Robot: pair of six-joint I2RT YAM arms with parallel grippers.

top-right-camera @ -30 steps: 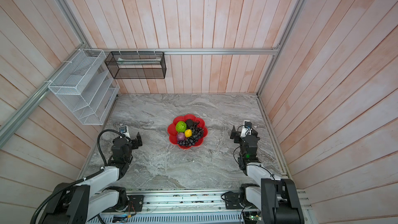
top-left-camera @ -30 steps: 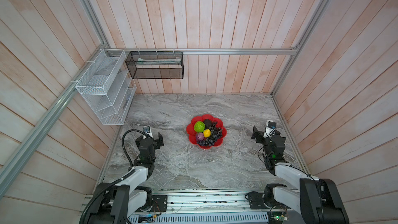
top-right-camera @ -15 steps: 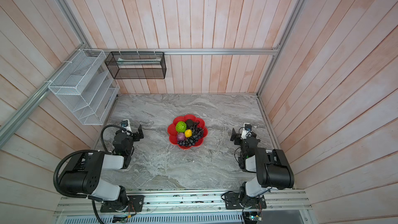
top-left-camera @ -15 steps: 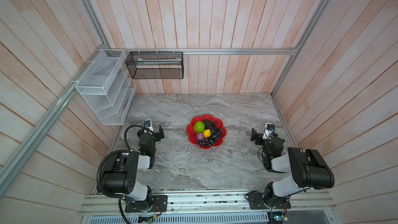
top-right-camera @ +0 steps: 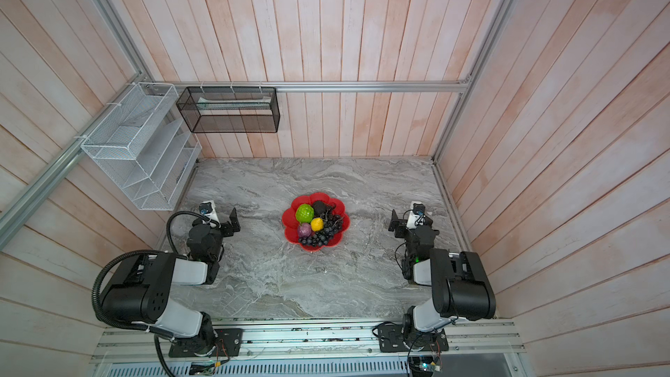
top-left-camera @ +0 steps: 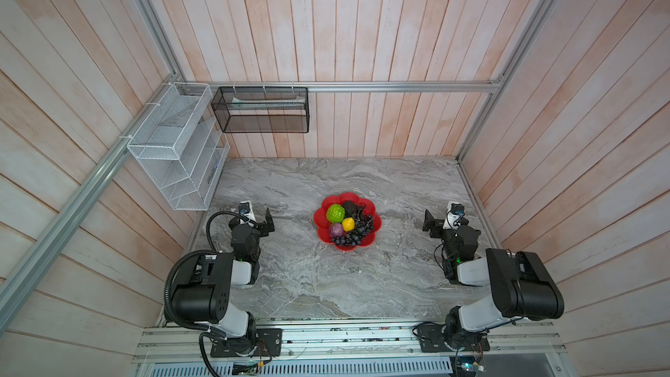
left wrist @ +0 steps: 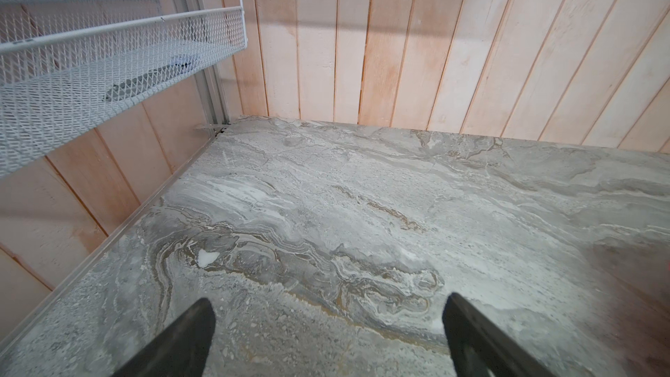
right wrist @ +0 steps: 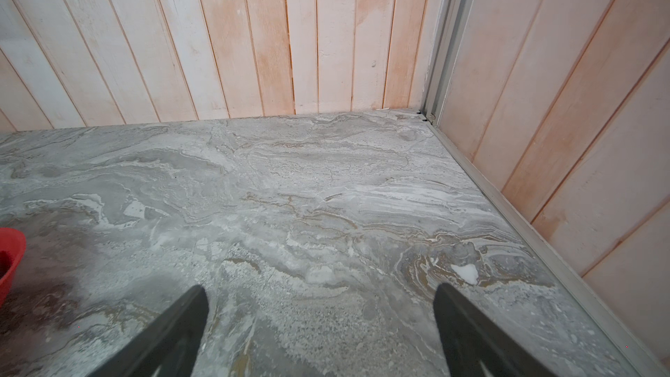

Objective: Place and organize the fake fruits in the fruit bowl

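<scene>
Grey marbled desk (top-left-camera: 311, 284) is carrying the glossy red scalloped fruit bowl (top-left-camera: 377, 224) between your tools, well apart from each, small plastic fake fruits (top-left-camera: 335, 213) lying inside. Your left tool (top-left-camera: 269, 220) and right tool (top-left-camera: 429, 220) are gaping wide, gripping nothing. You're likely finishing; next you're only checking the arrangement.

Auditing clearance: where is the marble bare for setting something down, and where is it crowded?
Bare marble: between bowl and back wall, between bowl and left pincer, bowl and right pincer, and from bowl to front rail. Crowded only inside the bowl, full of fruits.
</scene>
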